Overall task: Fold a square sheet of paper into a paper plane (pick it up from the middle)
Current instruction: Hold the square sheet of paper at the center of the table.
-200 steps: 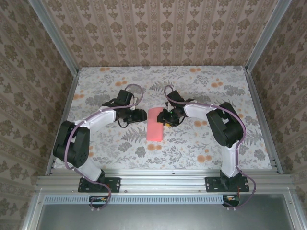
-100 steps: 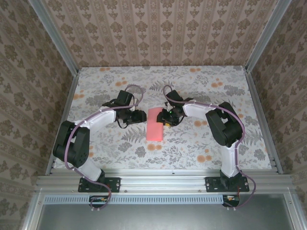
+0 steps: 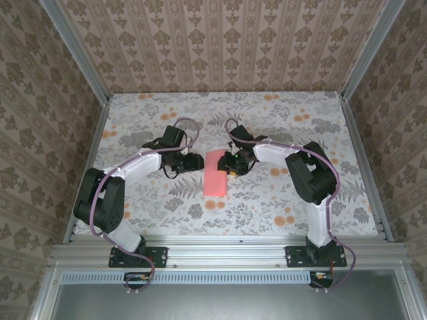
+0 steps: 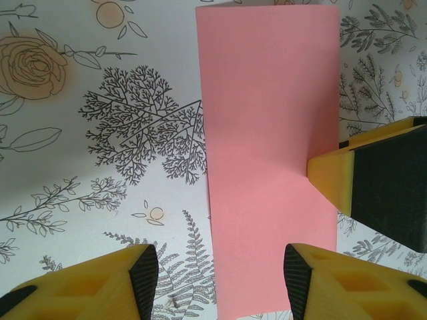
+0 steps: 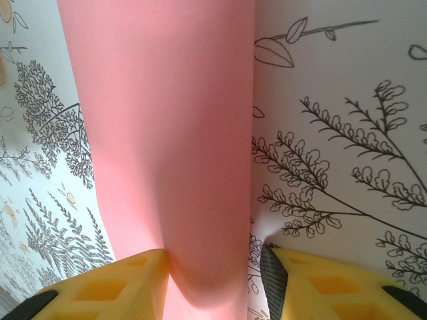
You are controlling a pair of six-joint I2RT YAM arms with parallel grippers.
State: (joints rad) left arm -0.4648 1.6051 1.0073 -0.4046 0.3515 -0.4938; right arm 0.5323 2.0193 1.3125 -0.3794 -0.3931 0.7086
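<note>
square sheet of paper (image 3: 215, 177) unmoved, left gripper (image 4: 220, 267) still open beside it, right gripper (image 5: 215, 260) open over its edge

A white tablecloth (image 3: 280, 193) printed with grey ferns is covering the table, and small orange flower prints (image 3: 285, 219) are dotting it, mostly toward its near right corner and far edge. Patterned beige wallpaper (image 3: 227, 47) is rising behind and beside the tablecloth, an aluminium rail (image 3: 227, 252) is running along its near edge, and a grey panel (image 3: 227, 300) is lying just beyond that rail.
</note>
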